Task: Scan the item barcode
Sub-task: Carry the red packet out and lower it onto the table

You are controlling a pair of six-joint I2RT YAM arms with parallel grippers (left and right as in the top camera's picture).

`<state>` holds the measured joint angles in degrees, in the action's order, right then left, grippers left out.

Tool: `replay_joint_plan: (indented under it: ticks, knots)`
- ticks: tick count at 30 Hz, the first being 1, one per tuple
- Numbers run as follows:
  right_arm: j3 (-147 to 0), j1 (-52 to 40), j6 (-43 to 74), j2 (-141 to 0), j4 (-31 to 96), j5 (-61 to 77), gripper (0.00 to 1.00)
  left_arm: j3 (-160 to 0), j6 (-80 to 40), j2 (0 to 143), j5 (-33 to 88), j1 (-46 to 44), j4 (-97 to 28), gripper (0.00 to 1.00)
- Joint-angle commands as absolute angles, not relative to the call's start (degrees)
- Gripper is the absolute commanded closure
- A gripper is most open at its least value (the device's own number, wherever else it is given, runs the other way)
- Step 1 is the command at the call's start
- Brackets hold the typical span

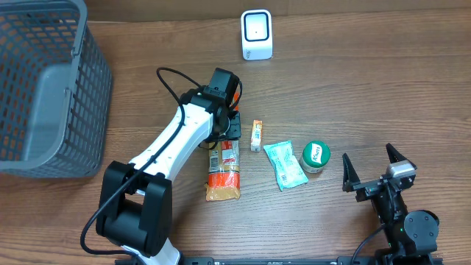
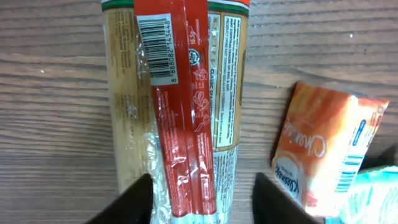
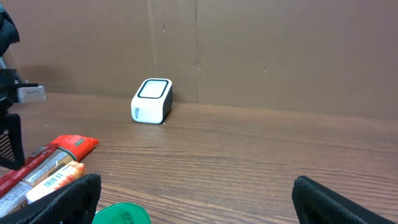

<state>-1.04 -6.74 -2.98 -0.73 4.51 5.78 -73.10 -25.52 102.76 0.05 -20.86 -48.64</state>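
L gripper point(image 2: 202, 198) sits low over the packet point(image 2: 186, 106), w/ its fingers point(image 2: 132, 202) apart, one on each side of the packet's middle. They don't look like they squeeze it, but I can't tell if the pads touch the wrap. The packet lies flat on the table point(image 2: 56, 124). It runs between the fingers, straight out ahead of them and back behind them. The barcode point(image 2: 155, 48) is face up on the far part, ahead of the tips. Just outside one finger lies a small orange pack point(image 2: 323, 149), and a bit of a teal pack point(image 2: 376, 199) shows past that. R gripper point(image 1: 368, 163) is wide open and holds nothing. It hangs well apart from the packet, and the green tub point(image 1: 316, 156) is the thing nearest its fingers. The scanner point(image 1: 257, 34) stands far ahead of the L fingers, at the back of the table. I think the packet is light and a bit stiff inside, maybe w/ stuff that can break. The wrap looks shiny, crinkly and slippy, w/ a loose red seam flap down the middle. So it's best to grab it across the narrow sides, near the middle, between the fingers. Keep off the flap and off the barcode, so the scanner can see the code. Squeeze soft: too hard may crush it, too loose and an end may droop or slide out. Not scanned yet, I think.
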Motion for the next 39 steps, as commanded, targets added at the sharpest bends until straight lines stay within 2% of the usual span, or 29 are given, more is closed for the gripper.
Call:
replay_joint_plan:
  ticks: [1, 6, 19, 27, 34, 39]
  knots:
    - [-0.4, -6.3, -3.1, -0.2, 4.3, 6.1, 0.00, -70.7, -26.5, 101.6, 1.1, -20.7, -46.9, 0.54]
    - [-0.4, -6.3, -3.1, -0.2, 4.3, 6.1, 0.00, -67.1, -27.3, 101.6, 0.9, -20.7, -43.0, 0.55]
    - [-0.4, -6.3, -3.1, -0.2, 4.3, 6.1, 0.00, -64.5, -25.6, 101.6, 0.6, -20.7, -40.7, 0.79]
    - [-0.4, -6.3, -3.1, -0.2, 4.3, 6.1, 0.00, -64.5, -20.7, 101.6, 0.6, -20.6, -41.0, 0.76]
    - [-0.4, -6.3, -3.1, -0.2, 4.3, 6.1, 0.00, -64.5, -21.2, 101.6, -1.0, -20.6, -41.8, 0.74]
    - [-0.4, -6.3, -3.1, -0.2, 4.3, 6.1, 0.00, -64.5, -23.6, 101.6, -1.0, -20.6, -41.8, 0.69]
